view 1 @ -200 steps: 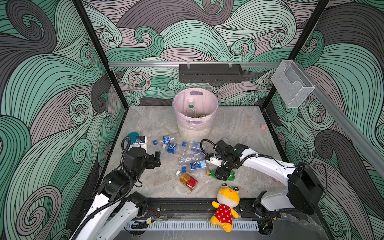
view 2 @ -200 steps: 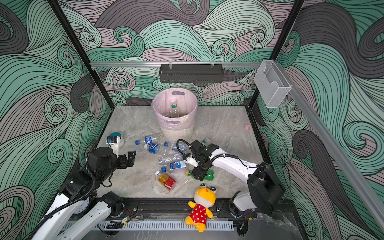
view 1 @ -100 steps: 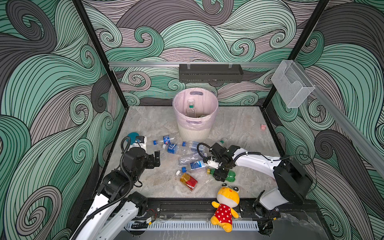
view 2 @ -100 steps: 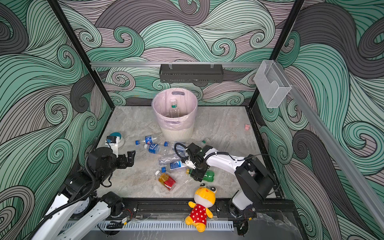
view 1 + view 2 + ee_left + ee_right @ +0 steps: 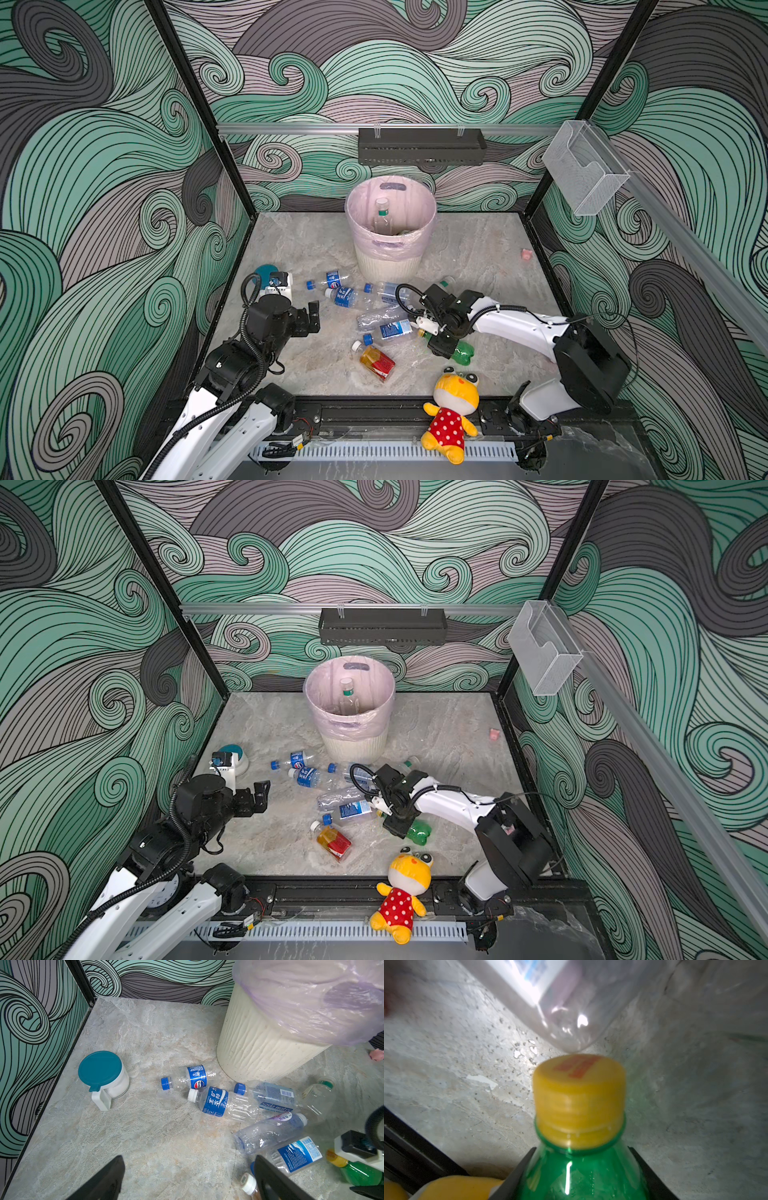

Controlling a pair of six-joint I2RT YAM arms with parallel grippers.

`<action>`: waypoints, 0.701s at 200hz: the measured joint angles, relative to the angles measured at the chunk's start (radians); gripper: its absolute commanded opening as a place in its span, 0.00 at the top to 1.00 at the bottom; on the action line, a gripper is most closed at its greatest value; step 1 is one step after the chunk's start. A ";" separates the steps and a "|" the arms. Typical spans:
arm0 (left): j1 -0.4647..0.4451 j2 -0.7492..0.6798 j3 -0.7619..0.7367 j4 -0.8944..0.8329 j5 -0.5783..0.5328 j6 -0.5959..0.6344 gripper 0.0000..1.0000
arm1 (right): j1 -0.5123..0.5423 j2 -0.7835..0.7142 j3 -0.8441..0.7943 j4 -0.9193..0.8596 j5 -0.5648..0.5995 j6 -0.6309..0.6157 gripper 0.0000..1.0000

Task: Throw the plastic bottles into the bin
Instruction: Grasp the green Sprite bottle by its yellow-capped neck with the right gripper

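Bare floor (image 5: 291, 249) by the left gripper (image 5: 312, 319), fingers wide apart (holding nothing). Right gripper (image 5: 582, 1153) fingers squeeze the green bottle (image 5: 462, 353).

R end effector (image 5: 398, 825) over green btl (image 5: 419, 832).

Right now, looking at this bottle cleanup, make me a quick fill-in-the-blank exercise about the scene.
1. The fingers of the right gripper flank a green bottle with a ______ cap.
2. The ribbed bin is lined with a ______ bag.
3. The white cup has a ______ lid.
4. The left gripper is ______ and empty.
Missing words: yellow; pink; teal; open.
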 measured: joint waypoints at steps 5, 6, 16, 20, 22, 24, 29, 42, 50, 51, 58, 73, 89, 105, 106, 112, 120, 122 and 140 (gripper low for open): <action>0.000 0.000 0.000 0.000 0.000 0.000 0.01 | -0.001 -0.018 0.000 0.001 0.005 0.009 0.52; 0.000 0.001 0.000 0.000 0.000 0.000 0.01 | -0.001 -0.021 0.000 0.001 0.005 0.009 0.53; 0.000 0.002 0.000 0.000 -0.001 0.000 0.02 | -0.005 -0.056 0.004 0.002 0.011 0.023 0.53; 0.000 0.002 0.000 0.000 -0.001 0.000 0.01 | -0.007 -0.067 0.005 0.003 0.013 0.029 0.53; 0.000 0.002 0.000 0.000 -0.002 0.000 0.01 | -0.008 -0.075 0.006 0.003 0.014 0.031 0.53; 0.000 0.002 0.000 0.000 -0.002 0.000 0.01 | -0.010 -0.081 0.006 0.005 0.015 0.035 0.53; 0.000 0.002 0.000 0.000 -0.002 0.000 0.01 | -0.013 -0.095 0.006 0.008 0.016 0.041 0.53; 0.000 0.002 0.000 0.000 -0.003 0.000 0.01 | -0.031 -0.140 0.008 0.015 0.017 0.068 0.54; 0.000 0.002 0.000 0.000 -0.003 0.000 0.01 | -0.050 -0.169 0.008 0.019 0.007 0.089 0.55; 0.000 0.002 0.000 0.000 -0.003 -0.001 0.01 | -0.053 -0.173 0.008 0.020 0.006 0.092 0.55; 0.000 0.002 0.000 0.000 -0.003 -0.001 0.01 | -0.076 -0.198 0.010 0.023 -0.005 0.111 0.58; 0.000 0.002 0.000 0.000 -0.003 -0.003 0.01 | -0.143 -0.259 0.014 0.039 -0.036 0.159 0.61; 0.000 0.002 0.000 0.000 -0.004 -0.005 0.01 | -0.209 -0.319 0.014 0.058 -0.071 0.205 0.61; 0.000 0.002 0.000 0.000 -0.004 -0.005 0.01 | -0.257 -0.373 0.014 0.074 -0.099 0.240 0.59; 0.000 0.002 0.000 0.000 -0.004 -0.005 0.01 | -0.260 -0.377 0.014 0.076 -0.101 0.243 0.58; 0.000 0.002 0.000 0.000 -0.005 -0.005 0.01 | -0.271 -0.397 0.014 0.082 -0.109 0.257 0.58; 0.000 0.002 0.000 0.000 -0.006 -0.005 0.01 | -0.285 -0.426 0.014 0.095 -0.121 0.272 0.57; 0.000 0.003 0.000 0.000 -0.006 -0.005 0.01 | -0.290 -0.435 0.013 0.098 -0.125 0.278 0.57; 0.000 0.008 0.000 0.000 -0.008 -0.004 0.01 | -0.321 -0.505 0.007 0.133 -0.146 0.311 0.57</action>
